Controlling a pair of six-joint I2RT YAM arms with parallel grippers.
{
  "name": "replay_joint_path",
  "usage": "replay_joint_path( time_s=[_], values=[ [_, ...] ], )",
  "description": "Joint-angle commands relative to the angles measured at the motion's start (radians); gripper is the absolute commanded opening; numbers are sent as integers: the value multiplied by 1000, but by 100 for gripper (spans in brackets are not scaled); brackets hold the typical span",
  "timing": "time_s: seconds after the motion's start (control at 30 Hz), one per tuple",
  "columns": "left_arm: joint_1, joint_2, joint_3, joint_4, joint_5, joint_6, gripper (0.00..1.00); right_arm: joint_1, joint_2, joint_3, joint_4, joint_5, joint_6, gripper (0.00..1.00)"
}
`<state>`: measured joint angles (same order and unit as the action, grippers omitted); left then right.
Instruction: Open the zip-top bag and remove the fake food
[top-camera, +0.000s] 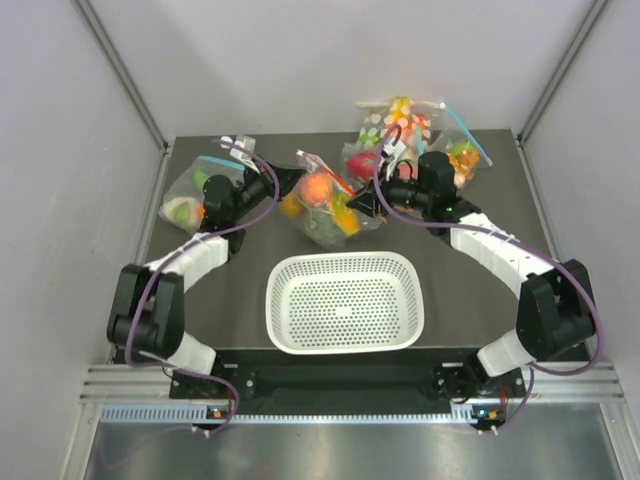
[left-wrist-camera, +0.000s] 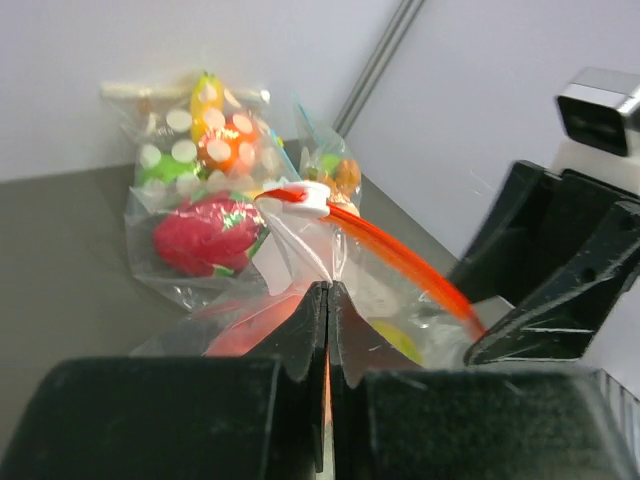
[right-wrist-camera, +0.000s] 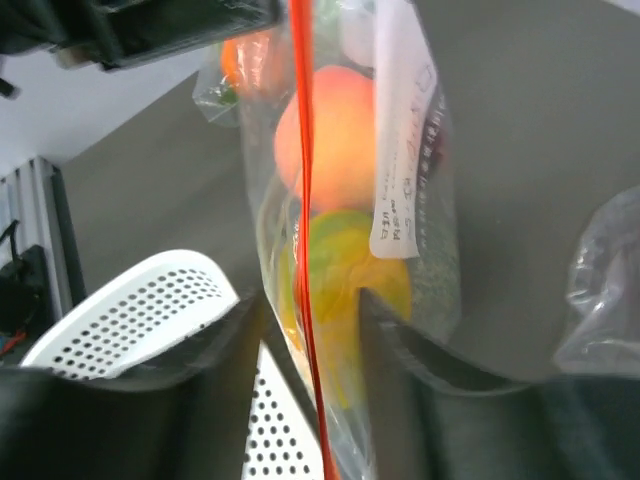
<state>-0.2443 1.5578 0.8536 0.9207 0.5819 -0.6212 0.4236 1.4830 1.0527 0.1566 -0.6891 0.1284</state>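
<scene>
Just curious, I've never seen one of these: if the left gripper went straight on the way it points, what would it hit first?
The zip-top bag itself: the left gripper is shut on its film. Beyond, probably the bag with a red toy; depth unclear.

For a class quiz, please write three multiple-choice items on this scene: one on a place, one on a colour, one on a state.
1. Where is the white basket?
A) near the front, between the two arms
B) by the back wall
C) on top of a bag

2. The zip strip of the zip-top bag in the middle is:
A) blue
B) red-orange
C) green

3. The left gripper is:
A) wide open
B) shut on the zip-top bag
C) out of view

Key:
1 A: the top view shows it there.
2 B: both wrist views show the strip's colour.
3 B: its jaws meet on the plastic.
</scene>
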Motion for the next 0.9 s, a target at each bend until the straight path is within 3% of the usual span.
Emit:
replay_joint_path(
  time_s=[0.0,0.07,0.2,0.5,0.73,0.87],
  values=[
    [0,-155,-7,-141,-60,147,0,13,33,104,3,31,-33,47],
    [0,-217,-8,-251,-76,192,0,24,48,141,-11,39,-39,61],
    [-1,-258,-13,-331,-39,251,0,44,42,205,-51,86,-76,75],
    [-1,-272,-24,-335,41,258,0,61,19,334,-63,129,-162,76],
    [-1,-269,-30,-330,62,252,0,73,68,340,4,39,-135,68],
    [-3,-269,-25,-347,67,253,0,142,51,331,0,138,-182,63]
  ],
)
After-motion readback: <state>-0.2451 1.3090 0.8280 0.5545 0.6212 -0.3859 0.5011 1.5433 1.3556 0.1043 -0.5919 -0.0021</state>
